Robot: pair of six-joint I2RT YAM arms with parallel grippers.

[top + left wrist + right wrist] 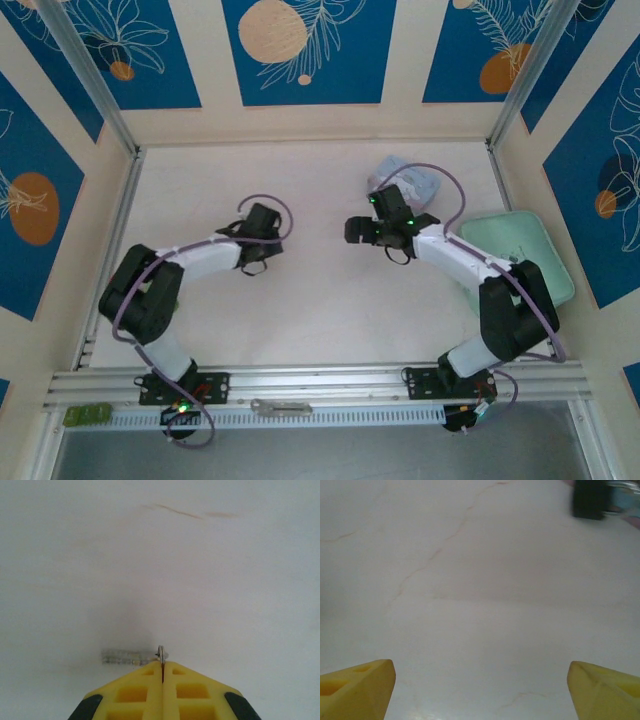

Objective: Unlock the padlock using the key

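The left tool (162, 666) was clamped shut on the key (131, 656); the right tool (481, 664) gaped wide, the padlock (590, 500) just beside the pale blue tin (626, 495).

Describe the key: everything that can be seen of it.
The key is small, slim and made of pale silvery metal. In the left wrist view its blade lies level and points left, too blurred to show any teeth. At its right end a thin round ring stands on edge, pinched at the tips of the left gripper, whose yellow fingers are closed together. It sits low over the white table. Whether it touches the surface cannot be told.
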